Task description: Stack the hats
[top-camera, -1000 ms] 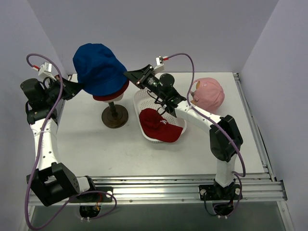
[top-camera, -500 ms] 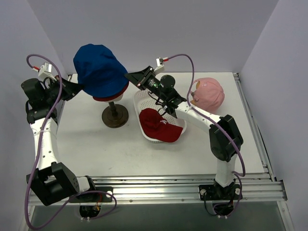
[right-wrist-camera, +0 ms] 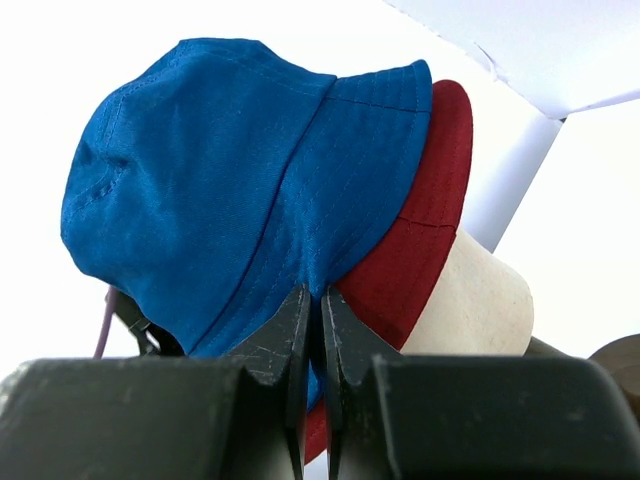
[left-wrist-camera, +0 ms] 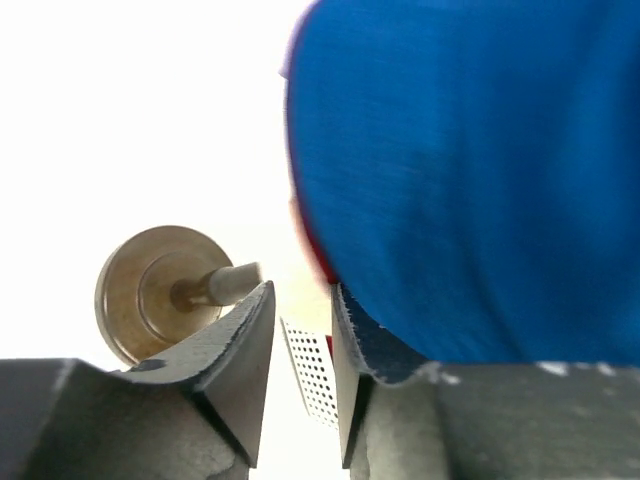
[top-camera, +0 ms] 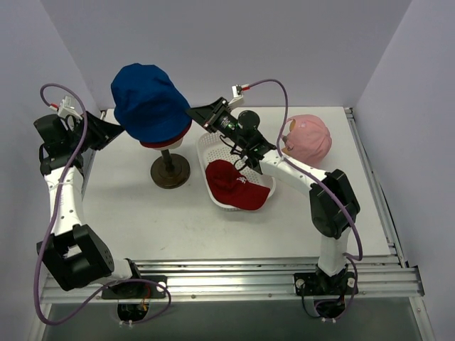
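A blue bucket hat [top-camera: 146, 99] sits over a dark red bucket hat [top-camera: 169, 139] on the cream mannequin head. My right gripper [top-camera: 192, 112] is shut on the blue hat's right brim; the right wrist view shows its jaws [right-wrist-camera: 315, 305] pinching blue fabric [right-wrist-camera: 220, 170] above the dark red brim [right-wrist-camera: 425, 200]. My left gripper [top-camera: 114, 129] is at the hat's left side, open. In the left wrist view the gap [left-wrist-camera: 300, 335] is empty and blue cloth [left-wrist-camera: 470, 170] drapes over the right finger. A red peaked cap [top-camera: 234, 186] lies in the basket. A pink peaked cap [top-camera: 307, 138] lies far right.
The mannequin head [right-wrist-camera: 475, 300] stands on a brown pedestal with a round base [top-camera: 169, 172]. A white perforated basket [top-camera: 212, 148] sits just right of it, under my right arm. Purple walls close in the table on three sides.
My left gripper has opened and let go of the blue hat's brim, moving slightly down. The blue hat shifted a little to the right. The right gripper keeps its hold.
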Available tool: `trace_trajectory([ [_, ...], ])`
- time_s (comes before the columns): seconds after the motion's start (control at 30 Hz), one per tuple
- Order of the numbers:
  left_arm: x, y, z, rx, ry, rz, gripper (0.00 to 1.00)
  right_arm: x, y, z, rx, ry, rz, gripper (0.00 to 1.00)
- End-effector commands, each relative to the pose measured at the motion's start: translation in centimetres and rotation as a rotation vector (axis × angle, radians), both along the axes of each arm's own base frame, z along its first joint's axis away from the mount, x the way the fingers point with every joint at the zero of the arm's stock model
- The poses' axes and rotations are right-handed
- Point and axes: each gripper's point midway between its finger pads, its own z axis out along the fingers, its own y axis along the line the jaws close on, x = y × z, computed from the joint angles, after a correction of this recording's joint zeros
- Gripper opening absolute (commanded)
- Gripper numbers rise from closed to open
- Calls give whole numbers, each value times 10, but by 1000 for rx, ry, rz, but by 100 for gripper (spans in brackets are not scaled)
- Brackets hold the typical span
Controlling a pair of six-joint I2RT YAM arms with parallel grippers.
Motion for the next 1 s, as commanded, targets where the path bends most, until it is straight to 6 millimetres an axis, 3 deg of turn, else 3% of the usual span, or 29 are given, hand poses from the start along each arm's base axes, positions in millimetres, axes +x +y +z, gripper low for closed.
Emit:
trace_trajectory([
  [0.0,14,19,11,-3,22,90,38,6,-14,-12,-80,8,-45,0],
  [0.37,36,26,35,-13,-30,89,48,-3,-7,9,-60,-57,-27,8],
  [0.47,40,27,33,-14,-29,83,52,-4,-8,16,-61,-82,-32,18],
  [0.8,56,34,33,-5,-19,79,54,-5,-18,25,-100,-123,-73,22],
  [0.97,58,39,28,9,2,105,56,-5,-22,32,-166,-170,-82,31],
])
